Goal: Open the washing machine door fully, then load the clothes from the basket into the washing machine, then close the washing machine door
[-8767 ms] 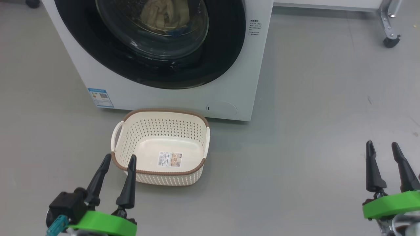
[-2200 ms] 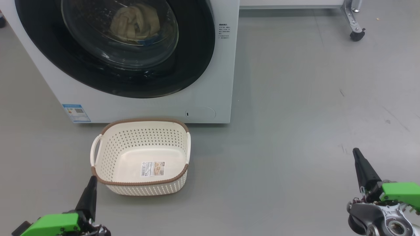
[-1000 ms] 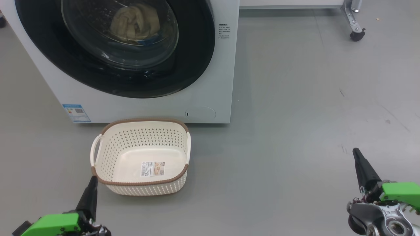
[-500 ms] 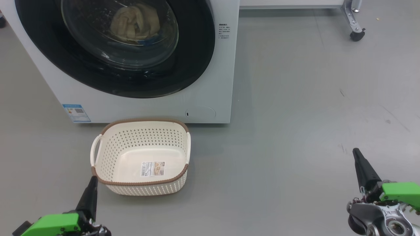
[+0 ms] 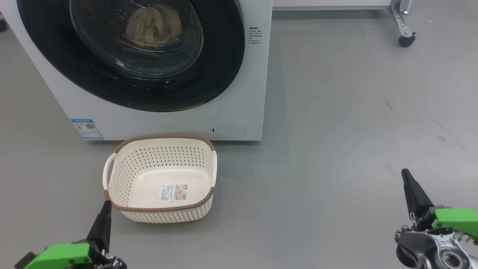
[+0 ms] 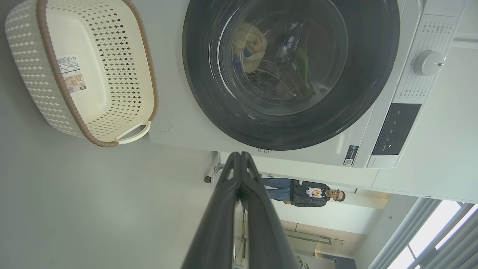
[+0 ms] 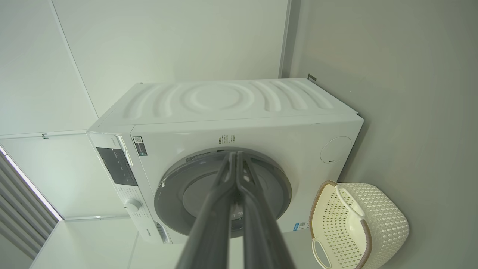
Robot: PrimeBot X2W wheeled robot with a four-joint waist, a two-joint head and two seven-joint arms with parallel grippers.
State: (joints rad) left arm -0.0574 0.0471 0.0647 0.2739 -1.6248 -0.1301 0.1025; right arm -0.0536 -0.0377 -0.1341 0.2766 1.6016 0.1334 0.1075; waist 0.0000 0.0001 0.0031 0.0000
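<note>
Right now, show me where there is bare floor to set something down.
Widest: the floor right of the washer, back to the caster and forward to the right gripper. Smaller: left of the basket, between washer and left gripper. Crowded: the thin strip between basket and washer.

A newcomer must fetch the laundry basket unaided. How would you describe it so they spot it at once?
Find the white washing machine with its round black-rimmed door. On the grey floor just before its lower front stands the basket. It is a cream-white perforated tub with a brown woven-look rim, white side handles and a label sticker on its bare bottom.
</note>
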